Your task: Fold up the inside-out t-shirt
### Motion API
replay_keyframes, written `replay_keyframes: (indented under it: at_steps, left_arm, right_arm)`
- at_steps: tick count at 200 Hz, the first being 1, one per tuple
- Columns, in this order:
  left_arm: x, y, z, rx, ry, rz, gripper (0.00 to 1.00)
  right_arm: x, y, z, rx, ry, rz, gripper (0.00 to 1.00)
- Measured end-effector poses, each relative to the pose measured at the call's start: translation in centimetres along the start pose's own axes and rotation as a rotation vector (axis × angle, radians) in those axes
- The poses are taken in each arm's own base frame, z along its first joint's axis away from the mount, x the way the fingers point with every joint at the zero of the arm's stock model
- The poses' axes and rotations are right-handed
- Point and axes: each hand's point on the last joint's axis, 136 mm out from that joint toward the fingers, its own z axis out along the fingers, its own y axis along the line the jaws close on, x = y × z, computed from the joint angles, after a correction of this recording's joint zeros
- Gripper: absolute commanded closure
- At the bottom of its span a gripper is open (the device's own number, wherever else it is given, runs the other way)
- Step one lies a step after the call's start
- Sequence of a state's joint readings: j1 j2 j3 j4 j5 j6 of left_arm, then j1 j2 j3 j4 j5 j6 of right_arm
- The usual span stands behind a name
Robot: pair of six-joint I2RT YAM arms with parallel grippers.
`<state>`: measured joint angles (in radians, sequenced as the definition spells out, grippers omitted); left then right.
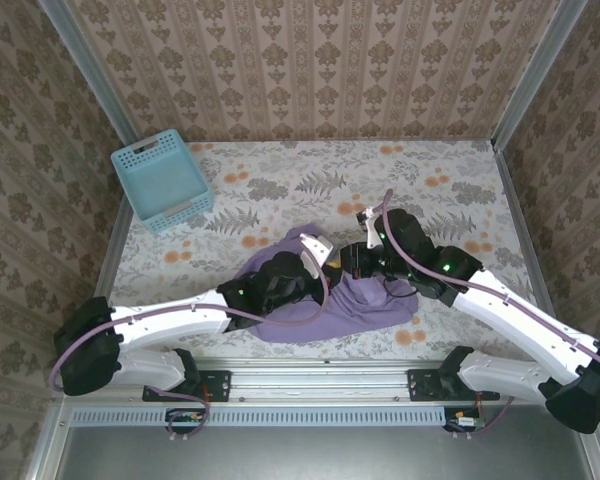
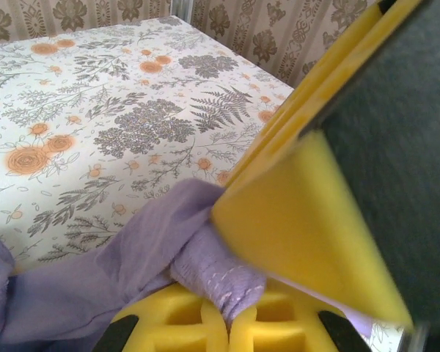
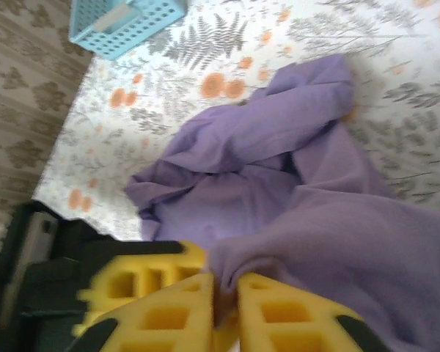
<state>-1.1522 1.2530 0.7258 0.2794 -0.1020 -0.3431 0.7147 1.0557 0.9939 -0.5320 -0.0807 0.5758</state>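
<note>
The inside-out t-shirt [image 1: 365,305] lies bunched at the near edge of the bench [image 1: 430,200] — soft, light, limp. Left pincer [image 2: 227,312] pinches its cloth while right pincer [image 3: 224,301] is opening; hems likely give the firmest hold.

I see a table [image 1: 460,200] covered in a floral print of orange blooms and grey ferns. A light-blue basket [image 1: 161,180] sits at its upper left corner. The purple shirt [image 1: 365,305] lies bunched at lower centre, near the bottom edge.
</note>
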Motion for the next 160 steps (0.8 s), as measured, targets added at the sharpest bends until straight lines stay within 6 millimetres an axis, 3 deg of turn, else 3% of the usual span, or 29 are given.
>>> replay_keyframes:
  at_steps: [34,53,71,87,104,129,146,160]
  left_arm:
    - [-0.9,1.3,-0.6,-0.023,-0.017,-0.041,1.00]
    - [-0.6,2.1,-0.8,-0.038,0.002,-0.059,1.00]
    - [0.1,2.6,-0.8,-0.050,0.038,-0.068,1.00]
    - [0.3,2.9,-0.9,-0.063,0.072,-0.077,1.00]
    - [-0.4,3.1,-1.1,-0.079,0.092,-0.090,1.00]
    - [-2.0,3.5,-1.6,-0.100,0.110,-0.107,1.00]
    - [-2.4,3.5,-2.0,-0.105,0.134,-0.113,1.00]
    - [-2.3,3.6,-2.2,-0.108,0.154,-0.114,0.95]
  right_arm:
    - [0.5,-1.4,-1.7,0.042,-0.043,-0.077,0.54]
    - [2.6,-2.4,-1.3,0.057,-0.014,-0.124,0.46]
    - [5.2,-3.1,0.0,0.074,0.058,-0.163,0.46]
    - [6.9,-3.8,1.2,0.110,0.117,-0.187,0.53]
    - [7.2,-4.9,1.7,0.175,0.129,-0.208,0.69]
    - [6.5,-6.6,1.1,0.280,0.097,-0.221,0.92]
    - [5.3,-6.8,0.3,0.308,0.053,-0.233,1.00]
    - [4.1,-6.6,-0.7,0.312,0.007,-0.226,1.00]
